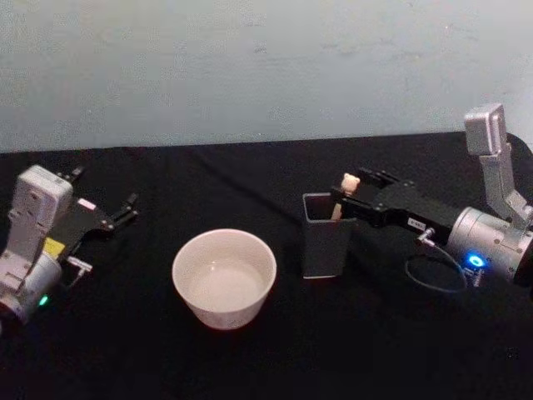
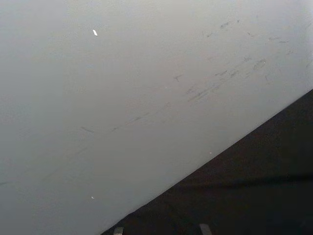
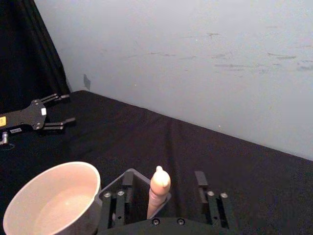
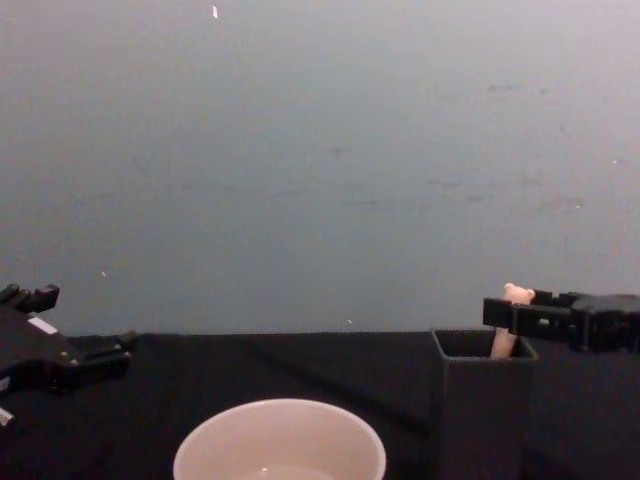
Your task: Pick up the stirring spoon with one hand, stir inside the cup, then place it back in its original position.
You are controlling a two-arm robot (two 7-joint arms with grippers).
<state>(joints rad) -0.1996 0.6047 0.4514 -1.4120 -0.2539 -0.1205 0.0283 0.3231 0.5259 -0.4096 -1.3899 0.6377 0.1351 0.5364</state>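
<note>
Nearest the front edge, the cup [image 1: 224,279] is seen standing alone on the black surface [image 1: 275,367], wide and cream-white, its pale inside bare, with no spoon in it.

Off to the far left, the left gripper [image 1: 102,192] is parked low over the surface, well apart from the cup, its fingers spread and nothing held between them.

Just right of the cup the dark grey holder box [image 1: 326,246] is found upright, and in it the stirring spoon [image 1: 349,183] is standing, only its bear-head top and a short length of beige stick being shown above the rim. The lower end is hidden inside the box.

At the right, the right gripper [image 1: 356,193] has been brought in level with that top. In the right wrist view the spoon is framed between the two fingers [image 3: 200,180], which are held apart. Space is seen on either side of the stick, less on the cup side, so no contact can be claimed.

Progress is judged as early: the spoon has not yet been lifted, no stirring can be credited, and the return to the box is left too. A close on the stick just under the bear head is what the next move seems to call for.
</note>
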